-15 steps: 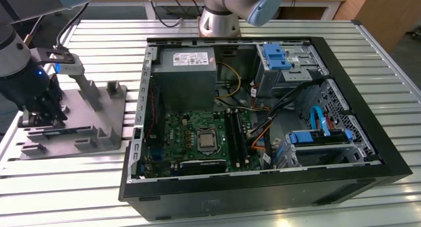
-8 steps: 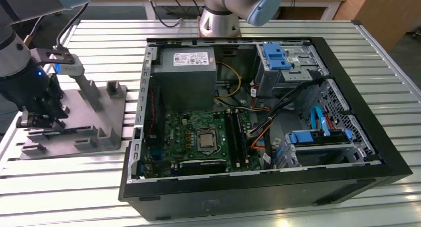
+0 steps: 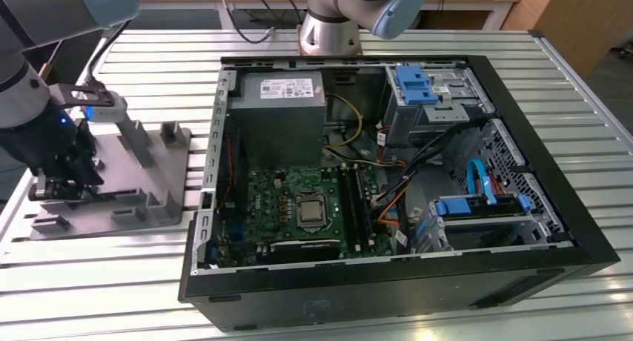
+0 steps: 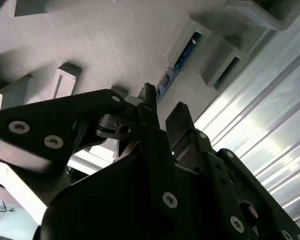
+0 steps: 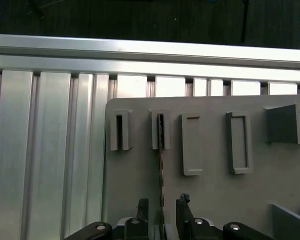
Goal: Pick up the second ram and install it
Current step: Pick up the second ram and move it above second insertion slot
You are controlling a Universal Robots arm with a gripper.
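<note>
The black two-fingered end effector point(image 5: 162, 205) hangs over the grey plastic holder block point(image 5: 215, 200), its fingertips point(image 5: 143, 206) apart and not yet clamped. Between them runs the second ram point(image 5: 162, 165), a thin blue circuit-board strip. The block's slotted posts hold it on edge, probably so both faces are free to grip. Beneath lies the ribbed aluminium worktop point(image 5: 50, 150).

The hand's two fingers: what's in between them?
The second ram, seen edge-on in the first wrist view, runs from its slot in the grey holder into the gap of the open hand, with space on both sides.
</note>
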